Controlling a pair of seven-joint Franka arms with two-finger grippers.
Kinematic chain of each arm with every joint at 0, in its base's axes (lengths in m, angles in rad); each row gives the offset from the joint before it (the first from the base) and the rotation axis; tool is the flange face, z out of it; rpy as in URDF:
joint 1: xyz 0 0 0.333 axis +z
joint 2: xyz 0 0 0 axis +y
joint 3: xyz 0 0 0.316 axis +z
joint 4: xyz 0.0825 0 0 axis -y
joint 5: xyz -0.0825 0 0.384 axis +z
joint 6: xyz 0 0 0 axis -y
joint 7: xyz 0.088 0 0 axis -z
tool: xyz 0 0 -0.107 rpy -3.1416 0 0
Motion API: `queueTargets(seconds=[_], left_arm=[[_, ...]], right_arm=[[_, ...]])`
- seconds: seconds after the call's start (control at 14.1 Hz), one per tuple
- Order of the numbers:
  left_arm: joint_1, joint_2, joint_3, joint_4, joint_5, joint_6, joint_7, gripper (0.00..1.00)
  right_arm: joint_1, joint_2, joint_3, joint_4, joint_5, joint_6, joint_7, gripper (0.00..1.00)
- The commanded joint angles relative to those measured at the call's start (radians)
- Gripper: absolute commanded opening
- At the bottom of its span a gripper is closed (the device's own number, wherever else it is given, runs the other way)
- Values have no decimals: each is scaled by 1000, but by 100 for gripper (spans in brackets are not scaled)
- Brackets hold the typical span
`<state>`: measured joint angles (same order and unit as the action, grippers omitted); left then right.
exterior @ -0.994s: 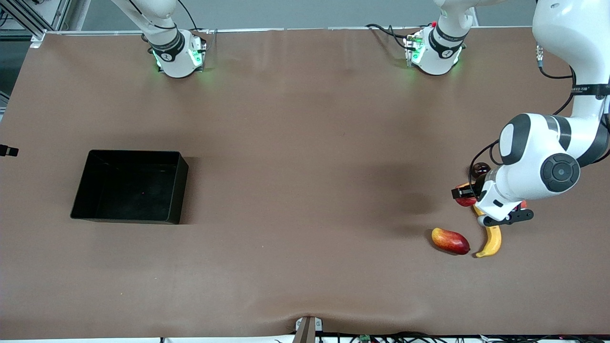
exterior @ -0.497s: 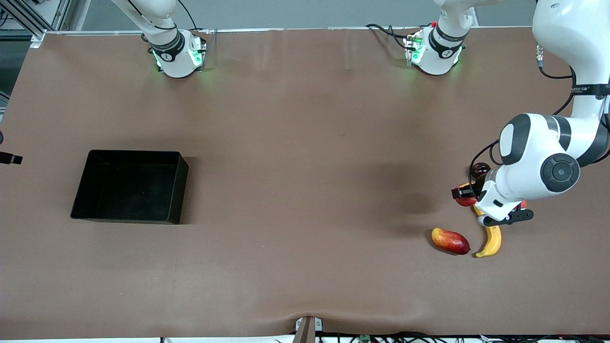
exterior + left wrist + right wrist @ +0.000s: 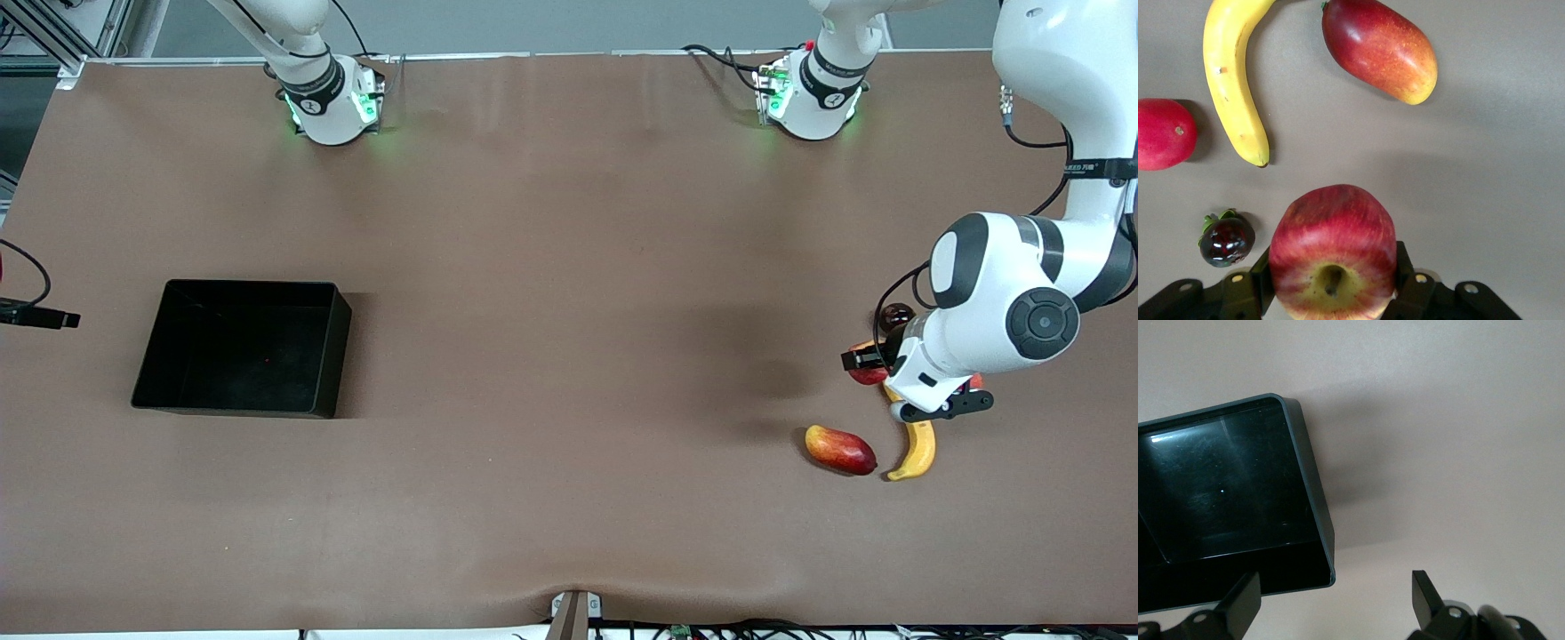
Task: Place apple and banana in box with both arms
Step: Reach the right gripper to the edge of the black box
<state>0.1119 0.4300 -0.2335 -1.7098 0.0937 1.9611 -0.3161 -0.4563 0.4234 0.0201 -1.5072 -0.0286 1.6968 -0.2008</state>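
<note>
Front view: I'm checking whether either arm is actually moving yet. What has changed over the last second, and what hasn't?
Only the right arm moved: its dark tip at the edge of the front view came farther into view, toward the box; the right gripper is open. The left gripper stayed shut on the apple over the fruit cluster. Banana and box did not shift.

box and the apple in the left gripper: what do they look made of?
Box: looks like glossy black plastic, with thin upright walls, rounded corners and light streaks reflected on its floor.
Apple: smooth, slightly shiny red skin with yellow streaks and a pale stem dimple. Real or moulded plastic, I cannot tell. The left gripper is shut on it, a finger pressed to each side.
</note>
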Motion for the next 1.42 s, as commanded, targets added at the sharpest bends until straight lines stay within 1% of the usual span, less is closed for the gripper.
queueTargets(seconds=[0.0,0.07,0.14,0.21,0.43,0.57,0.71,0.85,0.92,1.35], left_arm=[[0,0,-6,7,9,-14,-18,0],[0,0,-6,6,9,-14,-18,0],[0,0,-6,7,9,-14,-18,0],[0,0,-6,7,9,-14,-18,0],[0,0,-6,6,9,-14,-18,0],[0,-2,-6,6,9,-14,-18,0],[0,-2,-6,6,8,-14,-18,0],[0,0,-6,6,9,-14,-18,0],[0,0,-6,6,9,-14,-20,0],[0,0,-6,4,8,-14,-18,0]], right_arm=[[-6,3,9,-95,-5,105,-3,100],[-1,-5,9,-178,-5,201,-5,100],[2,-9,11,-235,-5,275,-5,100],[4,-9,12,-264,-5,300,-5,100],[13,3,12,-272,-5,320,-5,100],[11,8,12,-326,-5,388,-11,100],[16,9,12,-337,-5,403,-11,100],[24,37,12,-355,-5,470,-9,100],[39,34,12,-372,-5,481,-8,100],[34,37,12,-370,-5,497,-8,100]])
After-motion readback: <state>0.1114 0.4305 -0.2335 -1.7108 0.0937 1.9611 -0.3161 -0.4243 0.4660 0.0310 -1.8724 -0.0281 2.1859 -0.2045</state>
